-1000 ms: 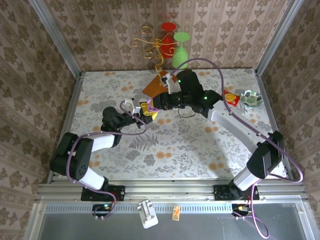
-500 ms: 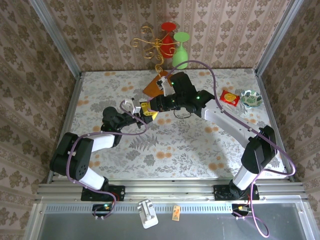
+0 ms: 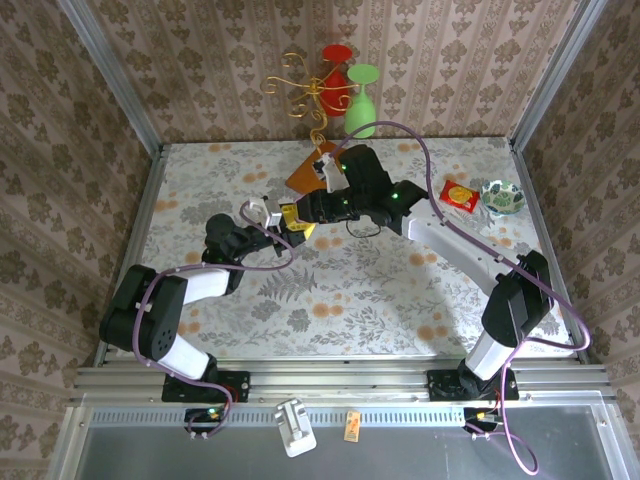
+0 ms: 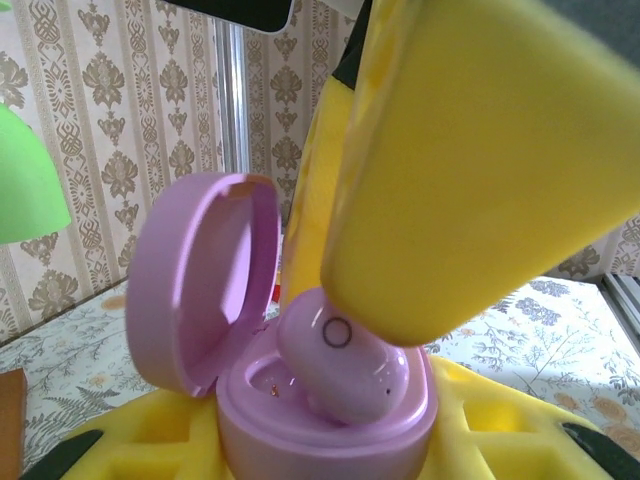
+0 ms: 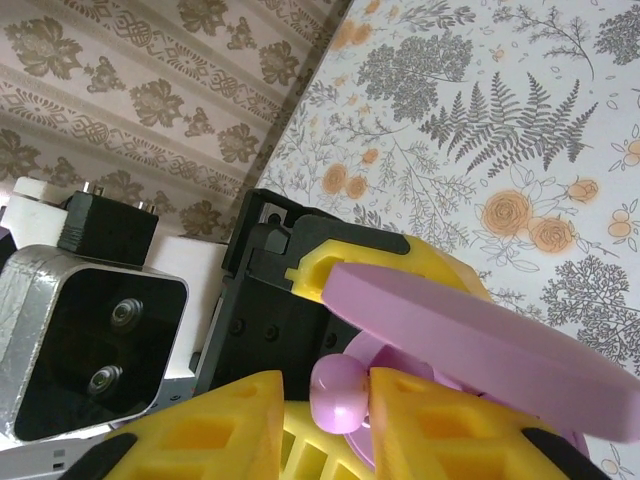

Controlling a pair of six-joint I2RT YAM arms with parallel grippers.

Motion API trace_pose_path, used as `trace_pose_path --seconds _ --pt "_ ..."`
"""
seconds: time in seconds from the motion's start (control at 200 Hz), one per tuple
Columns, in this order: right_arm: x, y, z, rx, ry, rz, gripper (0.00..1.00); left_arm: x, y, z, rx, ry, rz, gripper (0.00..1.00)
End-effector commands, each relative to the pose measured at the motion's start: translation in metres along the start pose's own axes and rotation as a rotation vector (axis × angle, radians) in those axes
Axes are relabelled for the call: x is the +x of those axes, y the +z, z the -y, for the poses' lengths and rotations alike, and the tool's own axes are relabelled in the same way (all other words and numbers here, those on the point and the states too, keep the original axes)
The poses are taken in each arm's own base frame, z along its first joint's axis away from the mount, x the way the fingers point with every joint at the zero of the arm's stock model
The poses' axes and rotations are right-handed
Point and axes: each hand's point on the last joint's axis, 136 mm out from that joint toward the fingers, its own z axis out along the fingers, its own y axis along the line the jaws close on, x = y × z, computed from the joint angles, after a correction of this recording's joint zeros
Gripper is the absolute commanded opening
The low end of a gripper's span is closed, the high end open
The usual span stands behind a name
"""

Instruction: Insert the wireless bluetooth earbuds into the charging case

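seat earbud point(image 4: 345, 365) | left gripper point(image 3: 287, 217) clamps charging case point(image 4: 200, 290), right gripper point(image 5: 340, 392) open around earbud | square it, press straight down, then release

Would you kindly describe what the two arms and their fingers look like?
The left arm and right arm have black joints and white links, each trailed by a purple cable. Their fingers are bright yellow plastic with rectangular recesses.

Bright, even overhead light — my arms point(image 3: 460, 245) cast only soft shadows on the table point(image 3: 350, 300). At my left wrist the nearest yellow finger point(image 4: 480, 170) blurs; the far wallpaper point(image 4: 120, 120) is crisp.
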Motion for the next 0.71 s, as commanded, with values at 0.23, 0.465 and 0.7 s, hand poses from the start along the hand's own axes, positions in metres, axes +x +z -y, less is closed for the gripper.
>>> trace_pose_path --seconds 0.23,0.465,0.7 --pt "-0.005 -0.02 0.01 0.085 -0.032 0.033 0.37 -0.02 -0.005 0.005 -0.003 0.082 0.048 0.22" --pt "-0.012 -0.046 0.002 0.098 -0.109 0.109 0.47 -0.018 -0.007 0.003 -0.003 0.094 0.042 0.21" --pt "-0.035 -0.056 0.027 0.219 -0.089 0.167 0.54 -0.011 -0.01 0.019 0.075 0.136 0.025 0.22"
